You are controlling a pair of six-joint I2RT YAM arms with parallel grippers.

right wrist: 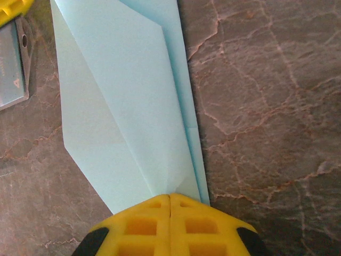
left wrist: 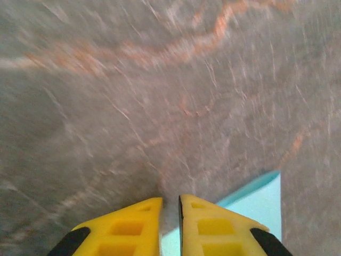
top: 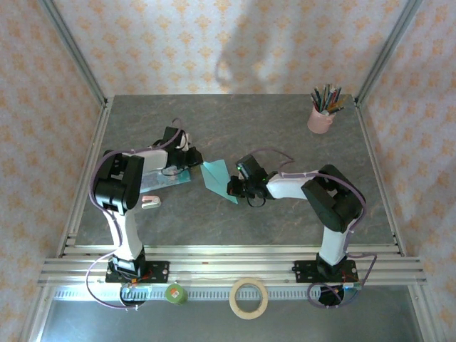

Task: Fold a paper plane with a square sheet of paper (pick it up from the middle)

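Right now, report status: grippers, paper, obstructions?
Right gripper shut on folded turquoise paper, narrow end. Left gripper slightly open at its far edge. Pale blue card alongside.

Cream wallpaper [top: 142, 35] with small orange motifs is covering the back and 2 side walls. A soft grey shadow [top: 246, 53] is falling across the back wall. 2 silver posts [top: 75, 50] are rising from the far corners of a table [top: 285, 128], whose grey stone-look top with rusty veins is lying under even, diffuse light. Slotted metal rails [top: 235, 265] are running along its near edge and catching a bright glare, and thinner rails [top: 85, 178] are lining both sides.
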